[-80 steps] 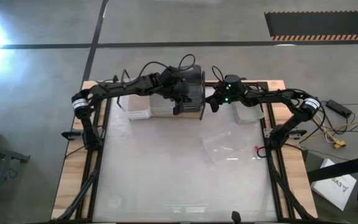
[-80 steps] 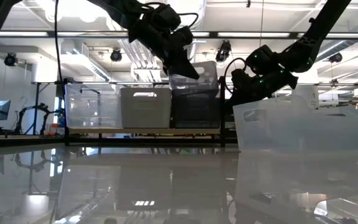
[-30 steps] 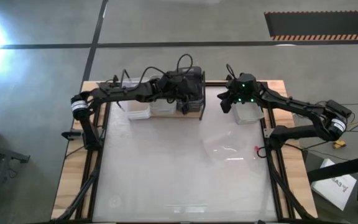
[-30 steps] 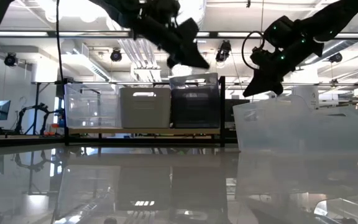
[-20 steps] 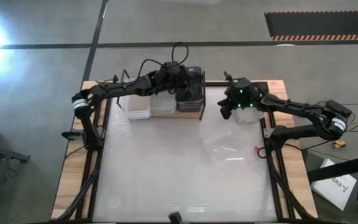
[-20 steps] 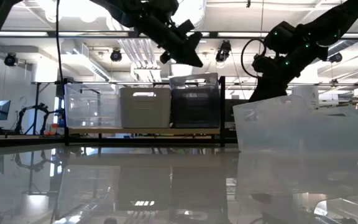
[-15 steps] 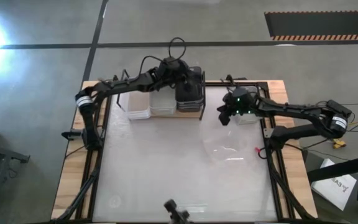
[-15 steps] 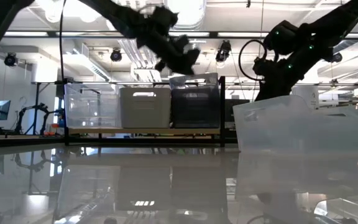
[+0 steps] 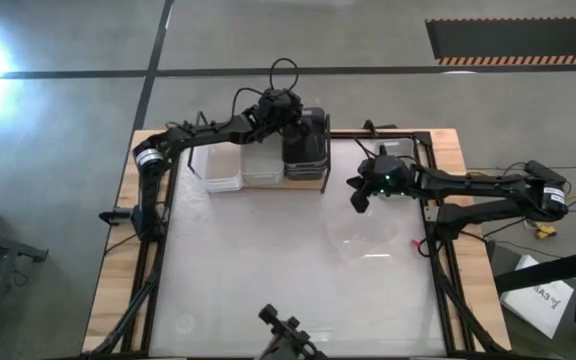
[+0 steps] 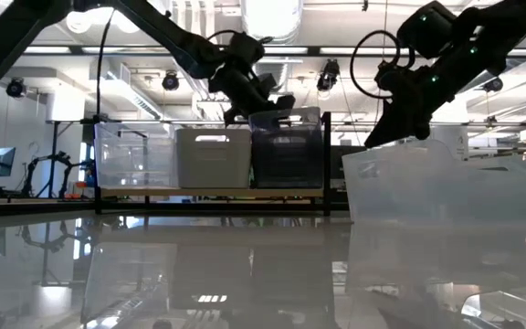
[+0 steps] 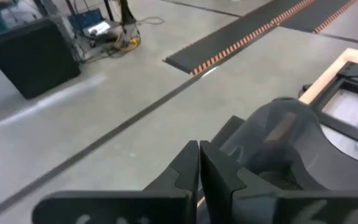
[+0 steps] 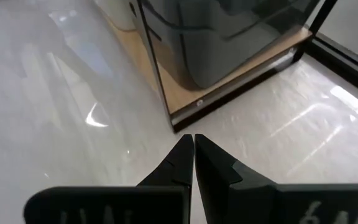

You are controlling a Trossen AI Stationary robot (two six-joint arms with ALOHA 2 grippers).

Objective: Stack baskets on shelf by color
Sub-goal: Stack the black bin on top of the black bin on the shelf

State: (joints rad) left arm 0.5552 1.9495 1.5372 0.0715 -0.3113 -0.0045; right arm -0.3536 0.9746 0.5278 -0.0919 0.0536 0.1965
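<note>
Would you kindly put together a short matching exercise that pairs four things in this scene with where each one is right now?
Things:
1. dark grey basket
2. light grey basket
3. translucent white basket on the shelf
4. loose translucent white basket

Places:
A. middle of the shelf
B. on the table, off the shelf, under the right claw
C. the shelf end farthest from the right arm
D. the shelf end nearest the right arm, below the left claw

Pairs: 1-D, 2-A, 3-C, 4-B

Three baskets (image 10: 213,157) side by side on shelf (image 10: 210,192), arms above.
</note>
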